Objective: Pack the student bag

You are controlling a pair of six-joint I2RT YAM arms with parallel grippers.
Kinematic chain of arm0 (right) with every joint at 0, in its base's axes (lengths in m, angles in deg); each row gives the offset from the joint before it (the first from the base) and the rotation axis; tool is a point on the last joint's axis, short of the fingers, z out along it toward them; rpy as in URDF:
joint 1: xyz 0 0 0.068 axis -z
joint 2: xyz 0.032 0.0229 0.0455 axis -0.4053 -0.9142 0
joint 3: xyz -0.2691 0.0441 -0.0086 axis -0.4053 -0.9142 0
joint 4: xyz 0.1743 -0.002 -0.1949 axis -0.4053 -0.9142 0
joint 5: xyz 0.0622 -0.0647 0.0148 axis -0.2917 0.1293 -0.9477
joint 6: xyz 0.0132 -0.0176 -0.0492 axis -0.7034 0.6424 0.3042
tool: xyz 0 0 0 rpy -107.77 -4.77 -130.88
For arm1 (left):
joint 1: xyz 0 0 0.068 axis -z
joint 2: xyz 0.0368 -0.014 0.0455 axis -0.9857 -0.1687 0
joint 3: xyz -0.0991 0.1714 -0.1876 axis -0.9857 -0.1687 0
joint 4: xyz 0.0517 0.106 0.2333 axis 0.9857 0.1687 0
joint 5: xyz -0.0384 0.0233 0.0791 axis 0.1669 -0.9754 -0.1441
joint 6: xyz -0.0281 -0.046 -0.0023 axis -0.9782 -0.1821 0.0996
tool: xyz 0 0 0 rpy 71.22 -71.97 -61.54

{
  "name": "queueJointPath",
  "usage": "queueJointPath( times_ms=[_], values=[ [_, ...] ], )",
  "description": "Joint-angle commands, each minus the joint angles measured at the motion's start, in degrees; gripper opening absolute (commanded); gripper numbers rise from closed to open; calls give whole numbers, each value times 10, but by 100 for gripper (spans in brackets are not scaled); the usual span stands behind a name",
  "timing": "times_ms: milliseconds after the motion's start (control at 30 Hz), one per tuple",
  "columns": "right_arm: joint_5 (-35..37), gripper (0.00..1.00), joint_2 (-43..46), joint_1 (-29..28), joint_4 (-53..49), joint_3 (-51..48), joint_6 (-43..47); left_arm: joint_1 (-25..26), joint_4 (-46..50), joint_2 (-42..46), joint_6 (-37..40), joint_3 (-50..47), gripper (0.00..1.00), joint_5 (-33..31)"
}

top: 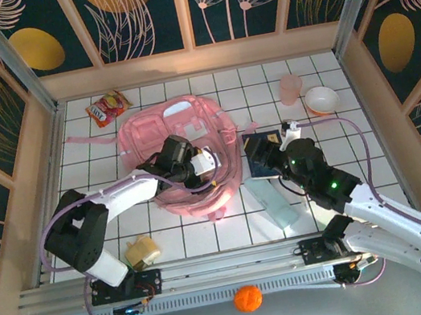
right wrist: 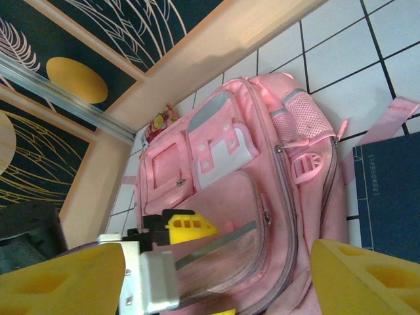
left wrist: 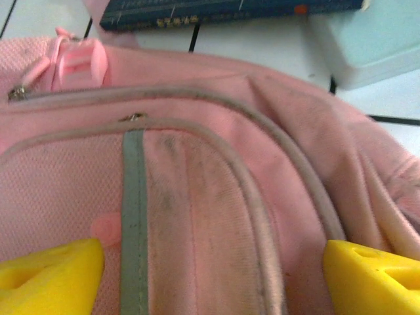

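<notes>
Lying flat on its back in the middle of the bench [top: 105, 160], the bag [top: 204, 122] has its pockets and zips facing up, which I judge suits reaching them from above. The left end effector [left wrist: 213, 272] hangs low over the front pocket, fingers apart and gripping nothing, the curved zip seam between them; probably it is lining up on a zip. The right end effector [right wrist: 220, 279] hangs just right of the bag, over the book [top: 258, 161], jaws apart and empty too, likely placed to lift that book in. A pale case [top: 273, 199] lies beside the book. Both zips look shut, though the left arm covers the bag's lower middle from above, and whether anything is inside cannot be told.
</notes>
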Motion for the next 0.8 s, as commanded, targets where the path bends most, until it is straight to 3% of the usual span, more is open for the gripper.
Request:
queueJointPath(
  times_ms=[0, 100, 167, 267, 367, 500, 700, 767],
  values=[
    [10, 75, 10, 5, 10, 0, -13, 1, -28, -15, -16, 15, 84, -49],
    [15, 75, 11, 6, -4, 8, -13, 1, -47, -23, -27, 15, 80, -74],
    [22, 75, 15, 6, -9, 8, -16, 1, -50, -28, -32, 17, 69, -78],
    [48, 74, 24, 7, -28, 3, -42, 1, -24, -25, -36, 31, 25, -76],
    [58, 80, 33, 16, -55, 0, -65, 1, 6, 4, -26, 39, 0, -54],
    [54, 83, 34, 45, -94, 2, -69, -2, 8, 70, 0, 19, 0, -3],
    [35, 73, -2, 68, -58, 4, 67, -31, 49, 149, 48, 11, 0, 70],
    [27, 72, -24, 69, -35, 8, 168, -55, 60, 165, 50, 11, 0, 102]
  ],
)
